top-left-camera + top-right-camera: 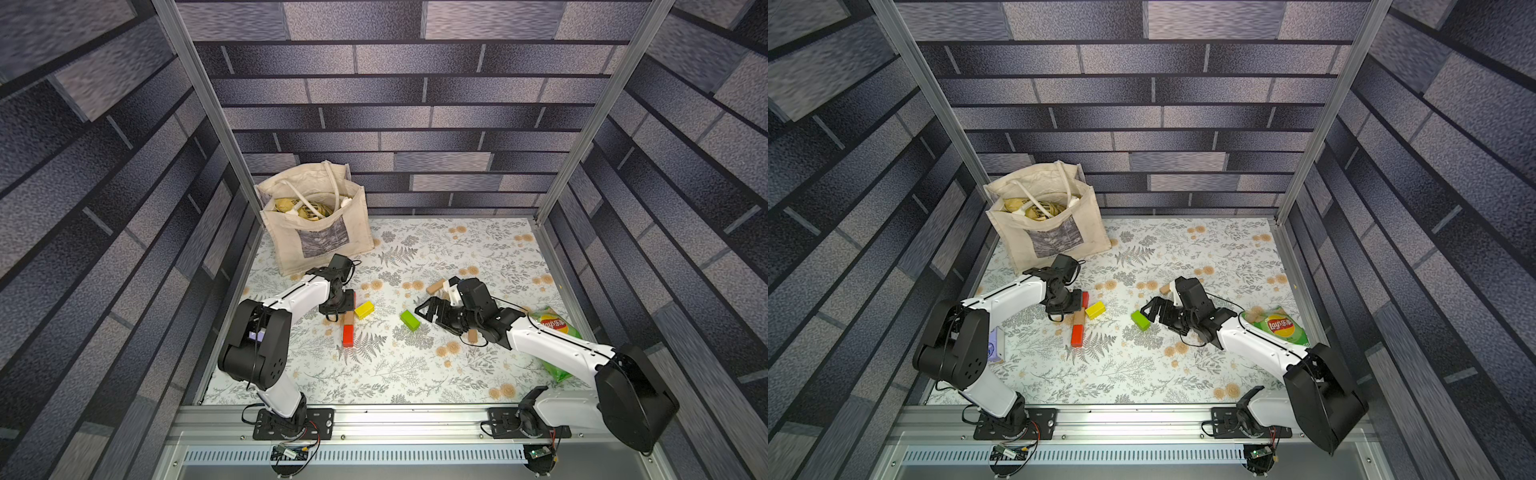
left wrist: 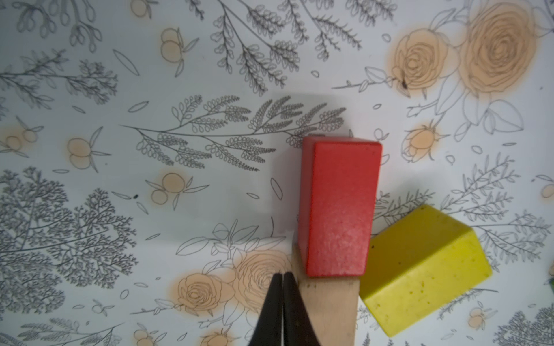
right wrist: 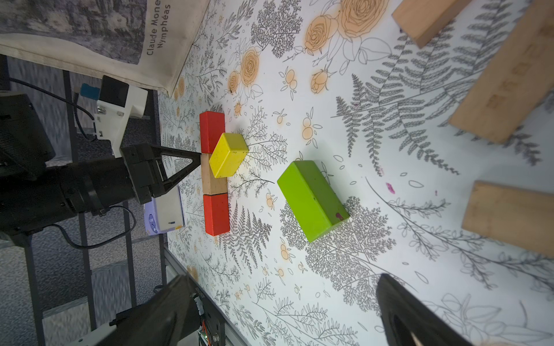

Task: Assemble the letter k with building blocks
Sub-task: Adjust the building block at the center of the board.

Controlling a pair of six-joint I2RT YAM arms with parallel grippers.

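So the left pincer is pinched fully shut with nothing in it, tips just beside the tan block, on the side away from the yellow block. That tan block is the middle of a three-block row lying flat on the desk. It has a red block at one end and a second red block at the other, all end to end. That's the spine of the letter k. There's one yellow block, sitting slanted against the spine where the tan meets the first red, so one branch is in place. The one green block lies slanted too, but apart from the spine, out on its own. The right pincer is spread wide and holds nothing, with the green block just in front of its opening. Around it in the right wrist view I count three loose tan blocks, none touching each other. Further out there's one tote bag in the back corner, one chip bag under the right arm, and one purple tissue pack by the left arm.
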